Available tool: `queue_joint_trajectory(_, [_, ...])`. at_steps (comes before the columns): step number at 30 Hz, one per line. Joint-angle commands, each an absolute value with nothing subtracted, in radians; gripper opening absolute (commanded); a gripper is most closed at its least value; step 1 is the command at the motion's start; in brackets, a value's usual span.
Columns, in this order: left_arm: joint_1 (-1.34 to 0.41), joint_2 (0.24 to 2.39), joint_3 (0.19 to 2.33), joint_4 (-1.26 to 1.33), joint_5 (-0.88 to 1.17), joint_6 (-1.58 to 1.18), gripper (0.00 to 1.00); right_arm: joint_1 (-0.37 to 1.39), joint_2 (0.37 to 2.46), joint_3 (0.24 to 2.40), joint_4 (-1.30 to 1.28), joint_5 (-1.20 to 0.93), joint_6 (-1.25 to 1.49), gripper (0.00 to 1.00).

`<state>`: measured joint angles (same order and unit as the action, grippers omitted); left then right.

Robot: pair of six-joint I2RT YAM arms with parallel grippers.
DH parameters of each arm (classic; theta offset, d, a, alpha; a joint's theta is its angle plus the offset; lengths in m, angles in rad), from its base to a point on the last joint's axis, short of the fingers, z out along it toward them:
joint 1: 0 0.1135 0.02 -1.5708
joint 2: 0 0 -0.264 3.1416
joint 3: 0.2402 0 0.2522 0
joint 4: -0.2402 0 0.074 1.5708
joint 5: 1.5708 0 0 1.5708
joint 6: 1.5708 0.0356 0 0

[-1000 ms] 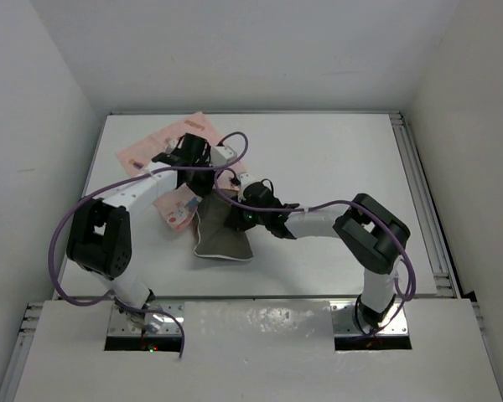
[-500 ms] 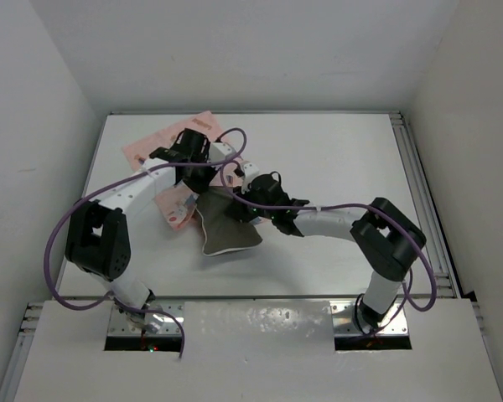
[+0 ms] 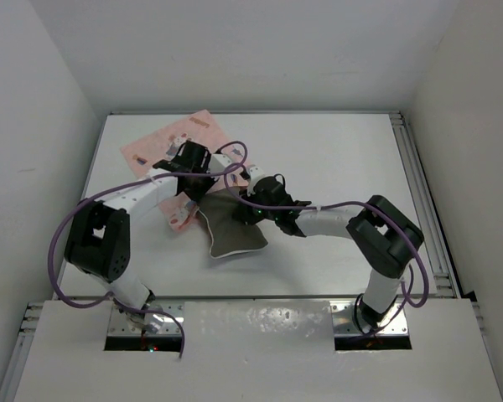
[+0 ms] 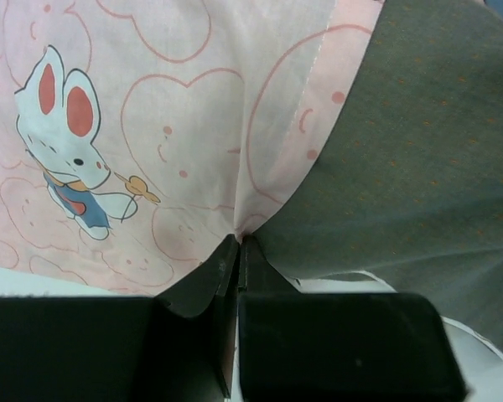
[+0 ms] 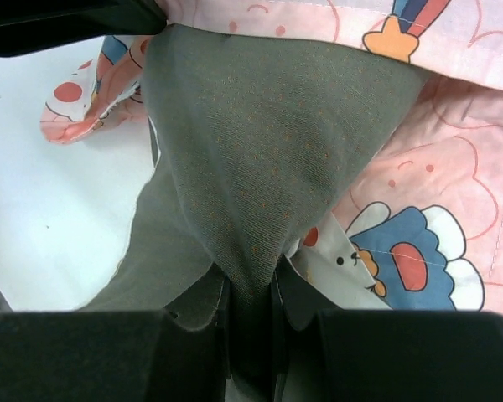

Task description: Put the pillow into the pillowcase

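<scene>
The pale-pink rabbit-print pillowcase [image 3: 169, 141] lies at the table's far left, its near end bunched up [image 3: 178, 216]. My left gripper [image 3: 198, 184] is shut on the pillowcase's hem [image 4: 277, 159], jaws pressed together [image 4: 239, 243]. The olive-grey pillow [image 3: 235, 228] lies crumpled just right of that hem. My right gripper [image 3: 248, 209] is shut on a pinched fold of the pillow [image 5: 260, 142], the cloth filling its jaws [image 5: 250, 293]. The pillow's far corner pokes under pink cloth [image 5: 419, 193]. Grey pillow fabric [image 4: 427, 167] also shows beside the held hem.
The white table [image 3: 335, 159] has metal rails along its right edge [image 3: 419, 193]. Purple cables [image 3: 67, 243] loop round both arms. Both wrists are crowded together over the cloth at centre left.
The right gripper has carried the pillow a little right and towards the far side, and its elbow swung right. The left gripper has slid slightly left with the pillowcase hem.
</scene>
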<state>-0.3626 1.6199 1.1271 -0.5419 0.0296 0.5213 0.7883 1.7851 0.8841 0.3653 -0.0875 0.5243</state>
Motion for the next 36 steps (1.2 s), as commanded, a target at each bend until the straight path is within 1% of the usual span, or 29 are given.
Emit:
queue_joint_trajectory(1, [-0.351, 1.624, 1.144, -0.497, 0.023, 0.534, 0.0, 0.784, 1.784, 0.893, 0.431, -0.098, 0.528, 0.0])
queue_joint_trajectory(8, [-0.327, 1.635, 1.282, -0.606, 0.181, 0.491, 0.0, 0.785, 1.787, 0.899, 0.434, -0.084, 0.518, 0.0])
queue_joint_trajectory(9, [-0.33, 1.631, 1.293, -0.614, 0.198, 0.483, 0.0, 0.785, 1.79, 0.9, 0.445, -0.083, 0.518, 0.02])
queue_joint_trajectory(10, [-0.337, 1.623, 1.301, -0.621, 0.216, 0.474, 0.0, 0.785, 1.793, 0.907, 0.451, -0.083, 0.518, 0.11])
queue_joint_trajectory(11, [-0.342, 1.62, 1.304, -0.633, 0.225, 0.469, 0.0, 0.785, 1.796, 0.91, 0.463, -0.083, 0.517, 0.47])
queue_joint_trajectory(12, [-0.344, 1.614, 1.302, -0.637, 0.233, 0.463, 0.0, 0.781, 1.799, 0.916, 0.465, -0.098, 0.52, 0.7])
queue_joint_trajectory(13, [-0.344, 1.608, 1.299, -0.637, 0.236, 0.451, 0.0, 0.781, 1.807, 0.932, 0.459, -0.104, 0.523, 0.83])
queue_joint_trajectory(15, [-0.342, 1.608, 1.279, -0.637, 0.233, 0.451, 0.0, 0.781, 1.821, 0.945, 0.449, -0.106, 0.538, 0.99])
queue_joint_trajectory(18, [-0.342, 1.62, 1.275, -0.646, 0.232, 0.449, 0.0, 0.793, 1.841, 0.939, 0.488, -0.086, 0.592, 0.99])
queue_joint_trajectory(20, [-0.342, 1.623, 1.279, -0.647, 0.238, 0.445, 0.0, 0.808, 1.886, 0.952, 0.486, -0.071, 0.612, 0.99])
queue_joint_trajectory(22, [-0.342, 1.621, 1.279, -0.646, 0.247, 0.44, 0.0, 0.81, 1.931, 1.023, 0.428, -0.057, 0.635, 0.99])
queue_joint_trajectory(23, [-0.345, 1.617, 1.282, -0.649, 0.253, 0.439, 0.0, 0.81, 1.977, 1.049, 0.357, -0.046, 0.649, 0.96])
queue_joint_trajectory(24, [-0.348, 1.615, 1.282, -0.649, 0.256, 0.439, 0.0, 0.81, 1.992, 1.069, 0.339, -0.048, 0.655, 0.92])
queue_joint_trajectory(25, [-0.348, 1.612, 1.284, -0.65, 0.262, 0.437, 0.0, 0.81, 2.005, 1.09, 0.337, -0.076, 0.655, 0.73])
queue_joint_trajectory(27, [-0.351, 1.615, 1.295, -0.663, 0.278, 0.44, 0.0, 0.81, 2.002, 1.068, 0.397, -0.107, 0.666, 0.41])
queue_joint_trajectory(28, [-0.351, 1.614, 1.301, -0.675, 0.282, 0.442, 0.0, 0.81, 1.99, 1.051, 0.425, -0.116, 0.67, 0.04])
queue_joint_trajectory(29, [-0.351, 1.614, 1.307, -0.683, 0.287, 0.445, 0.0, 0.81, 1.947, 1.033, 0.47, -0.106, 0.667, 0.0])
queue_joint_trajectory(32, [-0.351, 1.609, 1.353, -0.718, 0.282, 0.465, 0.0, 0.811, 1.858, 0.989, 0.526, -0.066, 0.612, 0.0])
queue_joint_trajectory(36, [-0.351, 1.595, 1.419, -0.778, 0.314, 0.514, 0.0, 0.818, 1.674, 0.957, 0.586, -0.04, 0.557, 0.0])
